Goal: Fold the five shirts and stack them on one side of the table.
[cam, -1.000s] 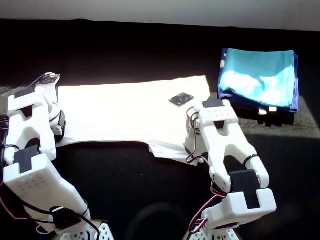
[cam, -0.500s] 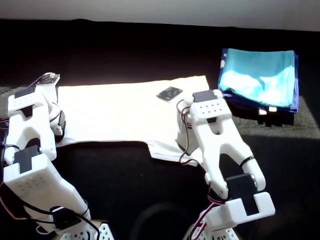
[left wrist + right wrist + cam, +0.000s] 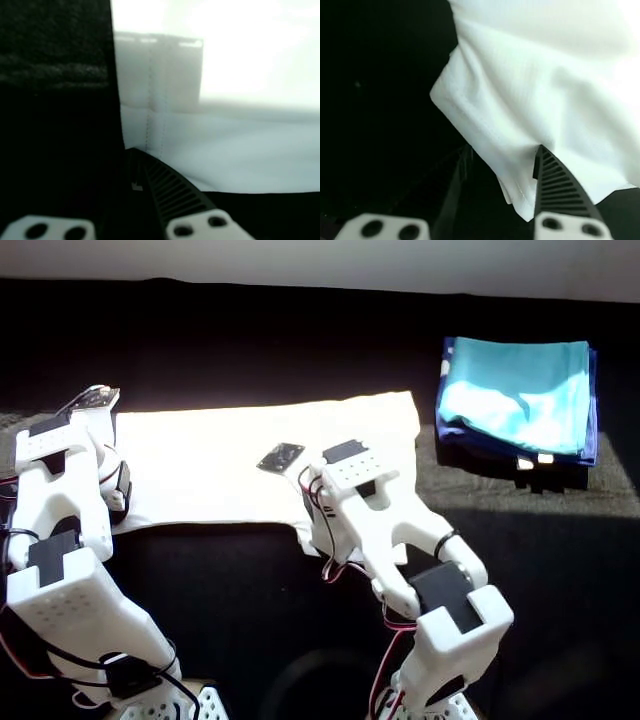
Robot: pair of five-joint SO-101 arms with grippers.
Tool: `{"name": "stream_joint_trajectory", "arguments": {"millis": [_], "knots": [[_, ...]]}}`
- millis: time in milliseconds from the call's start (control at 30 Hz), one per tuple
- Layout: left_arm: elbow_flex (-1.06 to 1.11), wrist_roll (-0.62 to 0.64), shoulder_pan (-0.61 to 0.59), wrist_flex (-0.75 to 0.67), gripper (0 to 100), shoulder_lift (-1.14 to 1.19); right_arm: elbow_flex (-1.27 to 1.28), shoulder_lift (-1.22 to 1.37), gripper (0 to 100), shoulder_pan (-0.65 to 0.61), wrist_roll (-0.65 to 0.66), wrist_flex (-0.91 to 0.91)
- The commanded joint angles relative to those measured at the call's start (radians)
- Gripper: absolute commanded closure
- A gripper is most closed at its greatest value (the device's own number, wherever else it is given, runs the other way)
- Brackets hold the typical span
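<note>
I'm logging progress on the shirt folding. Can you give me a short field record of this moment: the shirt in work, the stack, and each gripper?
shirt in work: white shirt, lying flat on the black table, folded in half lengthwise
stack: folded shirts, turquoise one on top, on the right arm's side of the table, far end
left gripper: at the white shirt's edge on the left arm's side
right gripper: open, a hem corner of the shirt's near edge between its fingers
</note>
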Motion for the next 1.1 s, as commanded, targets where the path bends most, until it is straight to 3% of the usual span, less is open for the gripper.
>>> {"name": "stream_joint_trajectory", "arguments": {"millis": [0,367,433,533,600,933,1067], "knots": [[0.002,0.003,0.005,-0.032,99,0.005,-0.001,0.013,78.5,0.001,0.006,-0.005],[0.002,0.003,0.005,-0.032,99,0.005,0.019,0.137,78.9,0.027,0.009,-0.142],[0.002,0.003,0.005,-0.032,99,0.005,-0.019,0.168,83.6,0.039,0.009,-0.124],[0.002,0.003,0.005,-0.032,99,0.005,-0.082,0.171,99.4,0.076,0.006,-0.107],[0.002,0.003,0.005,-0.032,99,0.005,-0.111,0.165,98.1,0.11,0.006,-0.101],[0.002,0.003,0.005,-0.032,99,0.005,-0.49,0.168,99.1,0.162,0.011,0.193],[0.002,0.003,0.005,-0.032,99,0.005,-0.631,0.174,99.1,0.191,0.012,0.22]]}}
